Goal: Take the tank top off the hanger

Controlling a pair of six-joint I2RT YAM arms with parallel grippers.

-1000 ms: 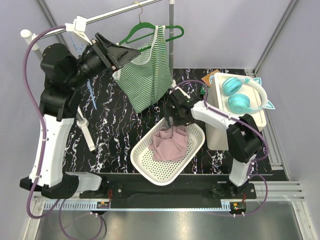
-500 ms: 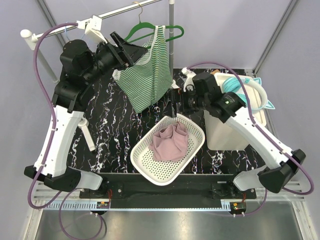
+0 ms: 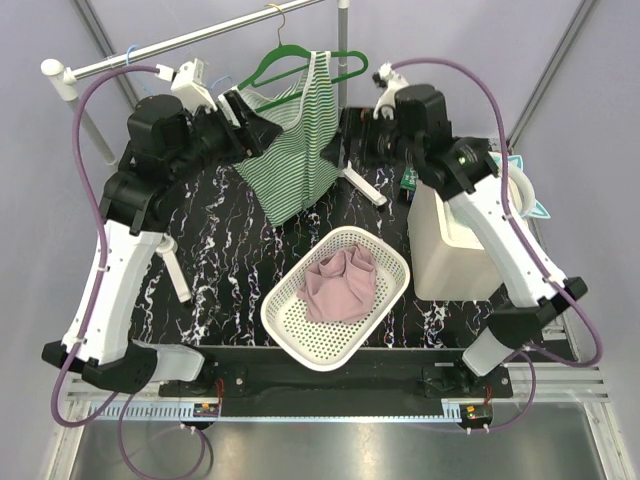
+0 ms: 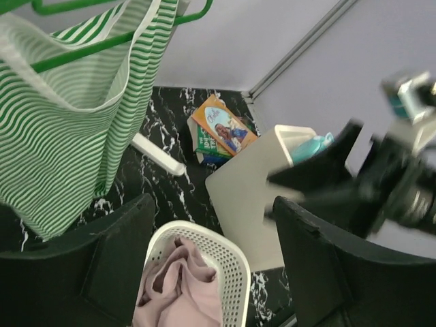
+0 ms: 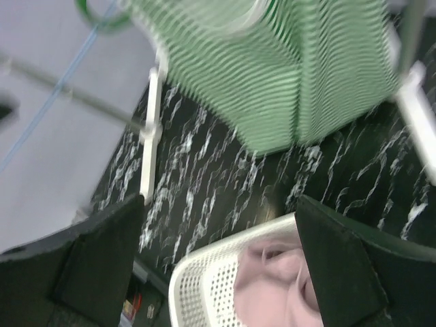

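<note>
I see the striped tank top [image 3: 300, 150] hanging on the green hanger [image 3: 287, 60], twelve o'clock over the surface [image 3: 225, 250], left hand [image 4: 212, 204] at its nine, right hand [image 5: 219, 201] at its three - both released, grasping nothing

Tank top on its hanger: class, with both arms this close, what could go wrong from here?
1. The hanger only hooks over the rail; a tug on the tank top might pull it off.
2. The left gripper and right gripper, both open, flank the cloth and could bump.
3. A strap may snag on the hanger's end.
</note>
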